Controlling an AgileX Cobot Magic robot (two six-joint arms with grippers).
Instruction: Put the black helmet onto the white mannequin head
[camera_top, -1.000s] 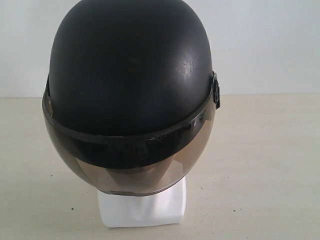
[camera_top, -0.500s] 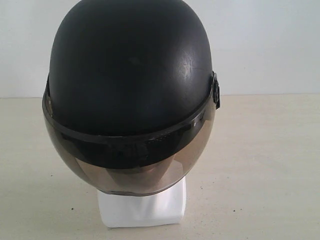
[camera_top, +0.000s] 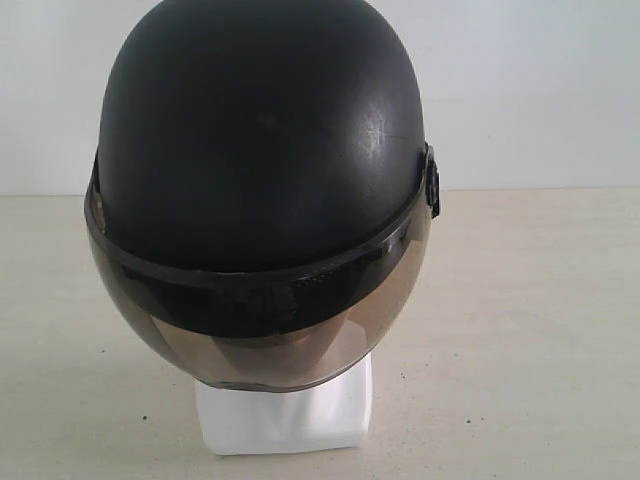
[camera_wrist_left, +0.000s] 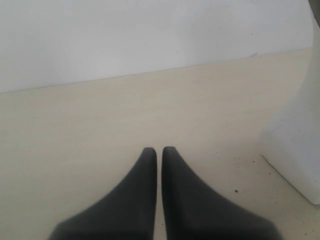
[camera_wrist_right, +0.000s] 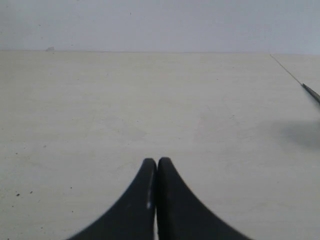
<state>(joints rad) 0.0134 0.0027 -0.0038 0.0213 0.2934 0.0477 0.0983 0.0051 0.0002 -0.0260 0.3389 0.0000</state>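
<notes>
The left claw (camera_wrist_left: 159, 150) is clenched on nothing, low over the worktop (camera_wrist_left: 100, 125), near the base of the white mannequin head (camera_wrist_left: 295, 145). The black helmet (camera_top: 260, 150) sits on that head at mid-worktop, its visor (camera_top: 260, 345) covering the face. The right claw (camera_wrist_right: 157, 161) is clenched too, grasping nothing.

A pale cream table (camera_top: 530, 330) (its top flecked with a few tiny dark specks) carries the white mannequin head (camera_top: 285, 418), whose squarish base stands flat on it, low in the exterior view.
</notes>
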